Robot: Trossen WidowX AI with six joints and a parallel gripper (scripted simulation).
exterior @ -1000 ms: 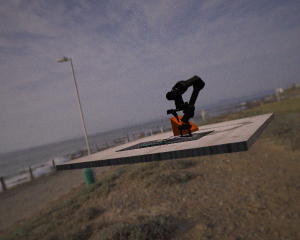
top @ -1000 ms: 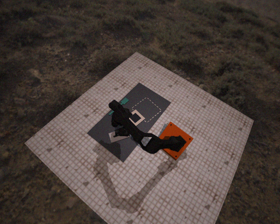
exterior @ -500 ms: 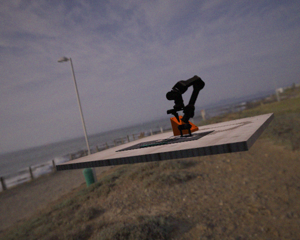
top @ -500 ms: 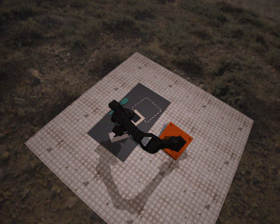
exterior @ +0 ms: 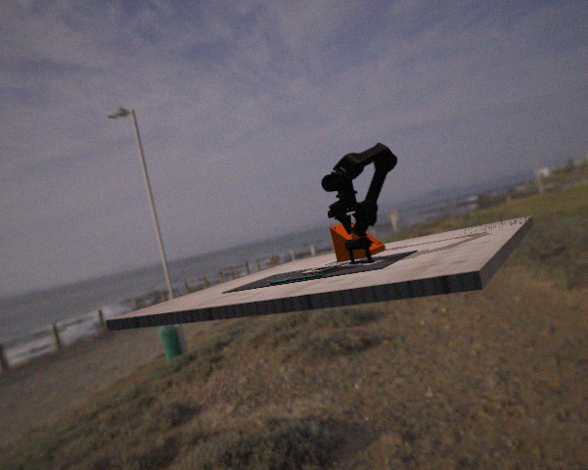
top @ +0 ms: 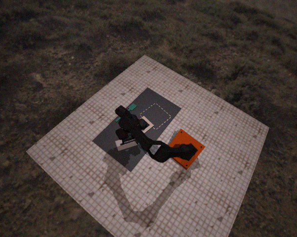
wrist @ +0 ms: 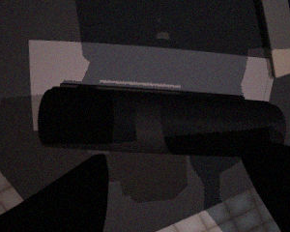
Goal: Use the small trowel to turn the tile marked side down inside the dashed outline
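Observation:
The trowel (top: 126, 145) (exterior: 357, 245) (wrist: 77, 118) stands on the dark mat (top: 148, 94) (exterior: 253, 285), pale flat blade down and black bar handle raised. My gripper (exterior: 352, 231) (wrist: 176, 157) is open just above the handle, which lies crosswise before the fingertips in the wrist view; nothing is held. In the top view the arm hides the fingers. The tile (top: 149, 125) (wrist: 285, 62) lies flat, a pale border around a dark square, partly hidden by the arm. It is at the left edge of the dashed outline (top: 155, 103), mostly outside it.
A flat teal piece (top: 132, 106) (exterior: 289, 279) lies at the mat's far left edge, partly under the arm in view. An orange mount (top: 180, 136) (exterior: 340, 248) stands beside the mat at the arm's base, with a blue-grey part behind it. The table (top: 66, 142) is tiled.

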